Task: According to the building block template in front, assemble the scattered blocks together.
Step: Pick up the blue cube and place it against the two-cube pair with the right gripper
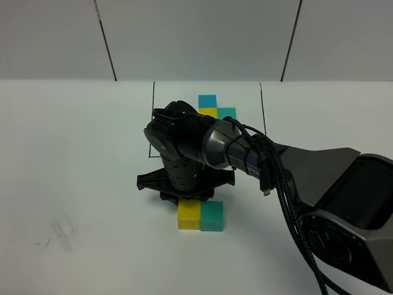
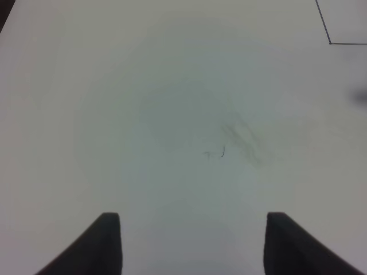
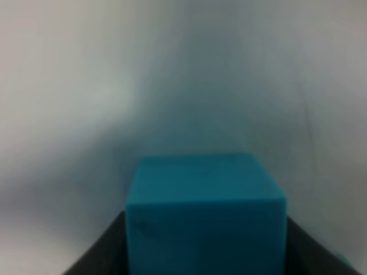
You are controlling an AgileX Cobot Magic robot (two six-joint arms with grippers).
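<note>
Blue block (image 3: 205,215) sits pinched in your right gripper (image 3: 205,252), above the joined yellow (image 1: 188,216) and teal (image 1: 212,216) cubes; lower it squarely behind yellow, matching the template (image 1: 212,108). Left gripper (image 2: 192,243) idles spread.

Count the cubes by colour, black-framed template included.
Blue cubes: 2 (one in the template, one held in the right gripper)
Yellow cubes: 2
Teal cubes: 2
Total: 6
</note>
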